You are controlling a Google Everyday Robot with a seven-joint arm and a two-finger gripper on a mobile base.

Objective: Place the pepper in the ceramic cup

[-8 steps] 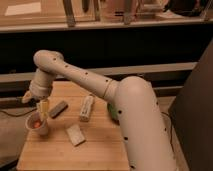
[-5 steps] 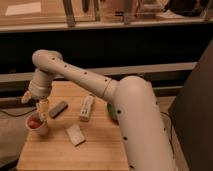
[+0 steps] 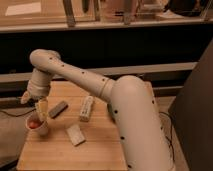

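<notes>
Wood table [image 3: 95, 150], lower left of frame: ceramic cup [image 3: 40, 129] with the red pepper [image 3: 33, 124] sitting inside. Gripper [image 3: 42, 109] dips to the cup's rim, just up-right of the pepper; can't tell if it's clamping anything. Arm [image 3: 80, 80] reaches from lower right across to the left, wrist dropping at a slant.

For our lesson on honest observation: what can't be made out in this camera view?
Tool, just above the ceramic cup at the left of the table: its tip overlaps the cup's rim, so its grip is unreadable.
Pepper, red, in the cup: mostly hidden by the cup's wall.
Table's right side: hidden behind the arm.
</notes>
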